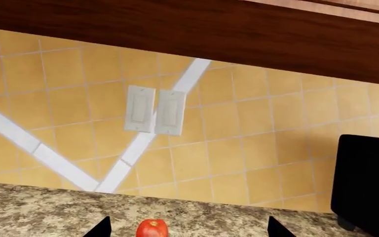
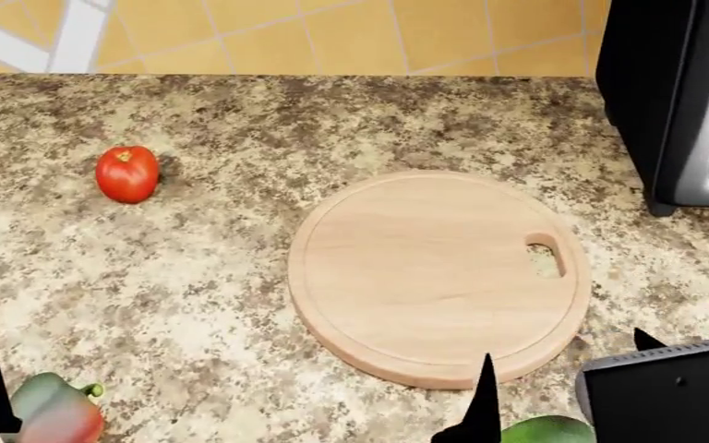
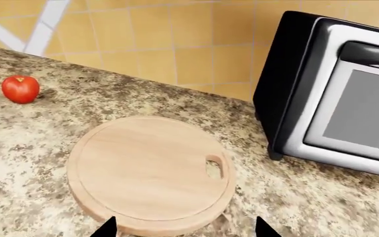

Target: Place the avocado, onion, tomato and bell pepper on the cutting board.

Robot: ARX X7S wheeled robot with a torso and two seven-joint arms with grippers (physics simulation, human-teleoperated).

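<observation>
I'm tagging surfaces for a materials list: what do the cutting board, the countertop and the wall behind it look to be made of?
The cutting board looks like pale wood with a matte finish: faint straight grain runs across it.
The countertop looks like polished granite or a similar stone: speckled brown, tan and black.
The wall looks like ceramic tile: yellow-orange squares with thin grout lines, crossed by white strips.

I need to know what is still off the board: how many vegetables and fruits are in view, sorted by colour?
Red: 1, the tomato
Solid green: 1, the avocado, partly cut off at the head view's edge
Mottled green and red: 1, the bell pepper
Tan: 0, no onion in view
Total: 3, none on the cutting board
</observation>
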